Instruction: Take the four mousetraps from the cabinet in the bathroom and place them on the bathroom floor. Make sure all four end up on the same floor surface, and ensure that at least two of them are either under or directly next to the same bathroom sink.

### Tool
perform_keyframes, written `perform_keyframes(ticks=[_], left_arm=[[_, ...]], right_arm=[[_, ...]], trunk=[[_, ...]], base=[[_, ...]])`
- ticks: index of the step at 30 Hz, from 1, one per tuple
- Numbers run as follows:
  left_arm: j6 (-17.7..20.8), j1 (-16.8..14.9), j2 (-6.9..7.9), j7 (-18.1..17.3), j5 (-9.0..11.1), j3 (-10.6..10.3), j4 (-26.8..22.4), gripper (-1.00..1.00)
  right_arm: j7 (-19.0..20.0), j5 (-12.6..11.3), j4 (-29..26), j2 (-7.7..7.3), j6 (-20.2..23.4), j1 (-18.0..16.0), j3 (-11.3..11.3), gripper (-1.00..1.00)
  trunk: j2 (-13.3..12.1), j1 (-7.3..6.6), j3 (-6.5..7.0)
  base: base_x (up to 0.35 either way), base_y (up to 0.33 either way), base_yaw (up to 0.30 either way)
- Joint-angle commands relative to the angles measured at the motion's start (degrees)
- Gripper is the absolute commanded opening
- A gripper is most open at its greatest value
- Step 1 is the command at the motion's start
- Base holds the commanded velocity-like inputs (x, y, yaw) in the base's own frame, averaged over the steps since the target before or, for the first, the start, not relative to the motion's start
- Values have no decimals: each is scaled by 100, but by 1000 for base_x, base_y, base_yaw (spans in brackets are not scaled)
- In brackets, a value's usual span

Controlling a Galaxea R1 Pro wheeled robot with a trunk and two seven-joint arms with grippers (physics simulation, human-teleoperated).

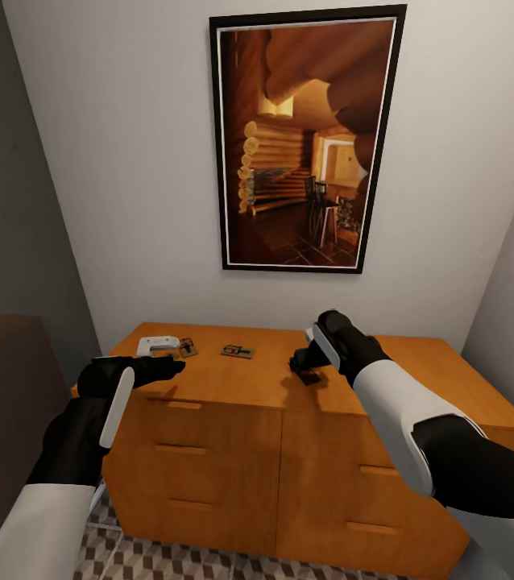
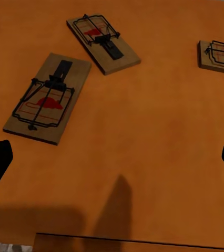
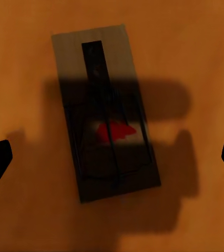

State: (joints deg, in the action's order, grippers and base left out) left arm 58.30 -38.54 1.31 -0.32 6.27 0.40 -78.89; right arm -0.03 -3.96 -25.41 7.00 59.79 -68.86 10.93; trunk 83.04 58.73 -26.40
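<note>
Hovering wide open and empty, the right gripper (image 1: 309, 372) brackets one mousetrap (image 3: 105, 112) on the cabinet (image 1: 233, 387); descend squarely, closing across its wooden edges. Left gripper (image 1: 172, 366), likewise open, faces three farther mousetraps (image 2: 48, 96).

no readable text, labels, brands, numbers or signs on anything

Orange-brown cabinet (image 1: 233, 435), brown mousetraps (image 2: 46, 98) — red printed mouse pictures, cube-patterned floor (image 1: 209, 564)
</note>
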Motion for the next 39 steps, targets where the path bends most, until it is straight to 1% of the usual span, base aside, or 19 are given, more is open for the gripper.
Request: perform_keyframes(ticks=[1,9,10,18,39], left_arm=[[25,-4,1,-3,23,4,-4,100],[24,-4,1,-3,23,4,10,100],[24,-4,1,-5,23,4,81,100],[22,-4,1,-11,21,4,168,100],[15,-4,1,-12,14,3,198,100]], right_arm=[[-6,-36,6,-6,21,-5,41,100],[-6,-34,126,-5,21,-5,38,100],[-6,-34,290,-5,21,-5,31,100],[-6,-33,479,-10,21,-5,39,100],[16,-26,537,-15,21,-5,41,100]], trunk=[[4,0,-7],[4,0,-7],[4,0,-7],[4,0,-7],[4,0,-7]], base=[[0,0,0],[0,0,0],[0,0,0],[0,0,0],[0,0,0]])
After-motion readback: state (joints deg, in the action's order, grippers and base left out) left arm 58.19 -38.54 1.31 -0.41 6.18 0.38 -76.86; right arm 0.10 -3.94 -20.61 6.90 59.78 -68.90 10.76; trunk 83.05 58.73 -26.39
